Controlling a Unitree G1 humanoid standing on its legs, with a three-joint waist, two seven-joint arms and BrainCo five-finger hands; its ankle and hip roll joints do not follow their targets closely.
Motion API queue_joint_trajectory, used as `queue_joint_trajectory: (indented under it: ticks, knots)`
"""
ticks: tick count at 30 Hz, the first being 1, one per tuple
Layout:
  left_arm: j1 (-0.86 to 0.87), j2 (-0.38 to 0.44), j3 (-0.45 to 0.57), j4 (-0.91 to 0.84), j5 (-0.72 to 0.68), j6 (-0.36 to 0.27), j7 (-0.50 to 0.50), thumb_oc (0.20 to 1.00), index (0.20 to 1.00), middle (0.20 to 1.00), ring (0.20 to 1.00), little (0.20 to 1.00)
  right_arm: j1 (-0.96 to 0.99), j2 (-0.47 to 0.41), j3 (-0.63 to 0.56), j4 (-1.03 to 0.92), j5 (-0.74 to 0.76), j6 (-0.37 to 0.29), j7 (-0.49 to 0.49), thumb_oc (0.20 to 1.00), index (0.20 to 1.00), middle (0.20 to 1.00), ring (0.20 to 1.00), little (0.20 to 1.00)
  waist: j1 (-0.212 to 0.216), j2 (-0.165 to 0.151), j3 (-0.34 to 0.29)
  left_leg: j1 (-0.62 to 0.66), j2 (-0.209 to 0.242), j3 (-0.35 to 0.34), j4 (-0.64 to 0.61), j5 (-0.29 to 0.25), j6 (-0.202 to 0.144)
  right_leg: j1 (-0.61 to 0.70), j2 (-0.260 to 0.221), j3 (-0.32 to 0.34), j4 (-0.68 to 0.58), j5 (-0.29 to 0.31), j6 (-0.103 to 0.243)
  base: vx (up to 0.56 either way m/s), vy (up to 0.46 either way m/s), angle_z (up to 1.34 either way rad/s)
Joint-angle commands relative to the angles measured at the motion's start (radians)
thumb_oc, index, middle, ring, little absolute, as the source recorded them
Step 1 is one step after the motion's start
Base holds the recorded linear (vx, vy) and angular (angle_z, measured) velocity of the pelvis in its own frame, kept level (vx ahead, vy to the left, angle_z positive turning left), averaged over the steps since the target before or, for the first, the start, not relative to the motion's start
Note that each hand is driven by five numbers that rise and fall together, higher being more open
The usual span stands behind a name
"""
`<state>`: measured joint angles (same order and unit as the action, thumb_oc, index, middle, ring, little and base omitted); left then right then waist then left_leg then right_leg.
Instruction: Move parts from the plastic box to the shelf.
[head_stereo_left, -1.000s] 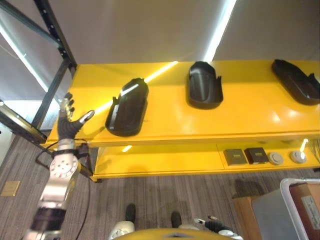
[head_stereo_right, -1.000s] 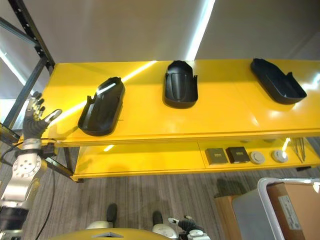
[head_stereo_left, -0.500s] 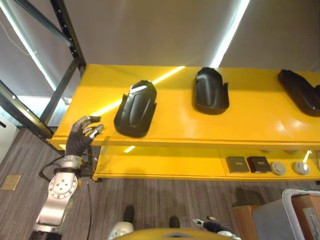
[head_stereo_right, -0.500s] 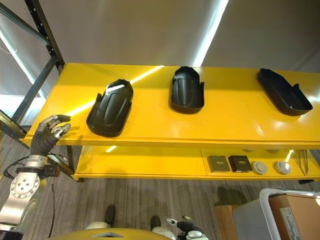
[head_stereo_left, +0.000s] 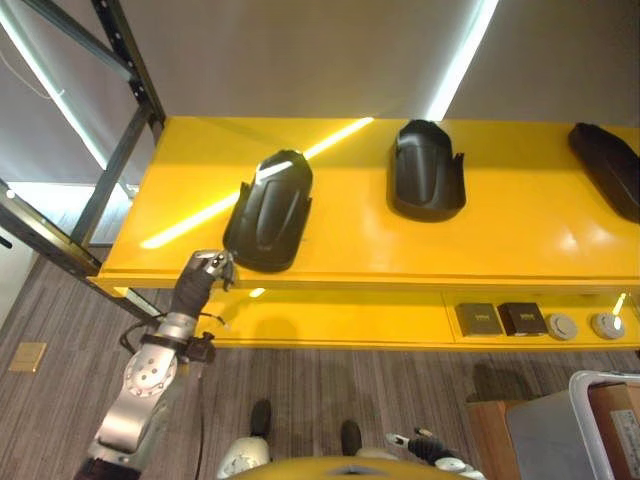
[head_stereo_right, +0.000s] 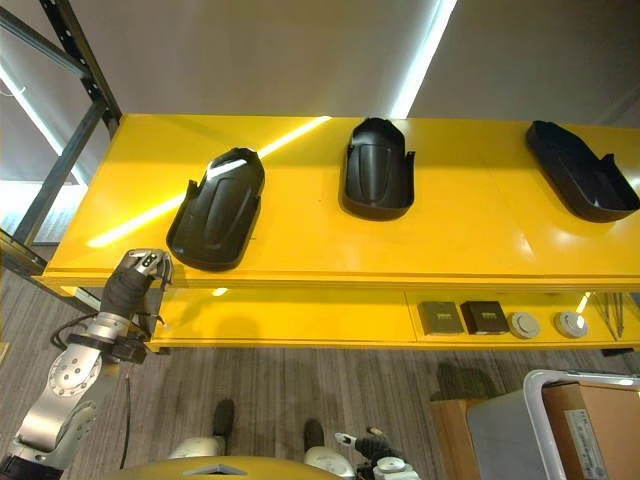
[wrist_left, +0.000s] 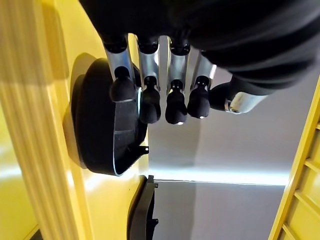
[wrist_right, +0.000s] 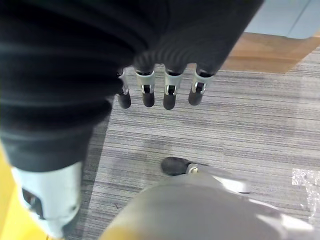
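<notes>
Parts sit on the yellow shelf (head_stereo_left: 520, 235): three black moulded parts, the left part (head_stereo_left: 268, 209) at centre-left of the frame, the middle part (head_stereo_left: 427, 169) upper centre, the right part (head_stereo_right: 583, 183) at the right edge. The plastic box (head_stereo_right: 560, 425) shows at lower right. The left robot hand (head_stereo_left: 207, 268) hangs at the shelf's front edge, just beside the left part, fingers curled and holding nothing. The right robot hand (wrist_right: 160, 90) hangs over the floor, fingers relaxed and empty. The sensible next step is probably to push the left part further back on the shelf with the curled left hand.
</notes>
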<state>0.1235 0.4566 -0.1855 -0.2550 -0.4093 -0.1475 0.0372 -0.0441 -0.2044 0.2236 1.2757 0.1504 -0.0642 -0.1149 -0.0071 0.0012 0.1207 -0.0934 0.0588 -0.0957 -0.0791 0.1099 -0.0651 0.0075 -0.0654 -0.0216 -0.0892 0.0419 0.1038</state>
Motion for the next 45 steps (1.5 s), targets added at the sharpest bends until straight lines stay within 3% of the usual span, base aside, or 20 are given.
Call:
queue_joint_trajectory:
  ticks: [1,19,32,45]
  knots:
    - [-0.060,-0.002,0.021,-0.034,0.017,-0.036,0.002,0.200,0.200,0.200,0.200,0.200,-0.026,0.045,0.021,0.014,0.003,-0.014,-0.020,1.000,1.000,1.000,1.000,1.000,-0.008,-0.046,0.005,0.005,0.038,-0.004,-0.006,-0.073,-0.003,-0.051,-0.063,-0.014,0.012,-0.026,0.021,0.02,-0.005,-0.11]
    - [-0.192,-0.054,-0.004,0.172,0.078,-0.030,0.091,0.200,0.200,0.200,0.200,0.200,-0.015,0.041,0.024,-0.008,0.016,-0.016,-0.042,1.000,1.000,1.000,1.000,1.000,-0.041,-0.040,0.014,-0.020,0.045,0.021,-0.008,-0.068,-0.008,-0.091,-0.057,0.006,0.003,-0.014,0.022,0.01,-0.007,-0.05]
    - [-0.441,-0.099,-0.066,0.307,0.111,-0.058,0.214,0.200,0.200,0.200,0.200,0.200,-0.042,0.046,0.069,-0.048,0.022,-0.032,-0.062,1.000,1.000,1.000,1.000,1.000,-0.072,-0.039,0.025,-0.048,0.048,0.045,-0.008,-0.063,-0.012,-0.133,-0.055,0.024,0.002,-0.003,0.026,0.00,-0.002,-0.03]
    - [-0.409,-0.097,-0.053,0.285,0.121,-0.057,0.207,0.200,0.200,0.200,0.200,0.200,-0.025,0.043,0.048,-0.013,0.019,-0.030,-0.070,1.000,1.000,1.000,1.000,1.000,-0.075,-0.039,0.017,-0.030,0.053,0.053,-0.008,-0.069,-0.013,-0.117,-0.054,0.027,0.002,-0.011,0.026,0.00,-0.002,-0.04]
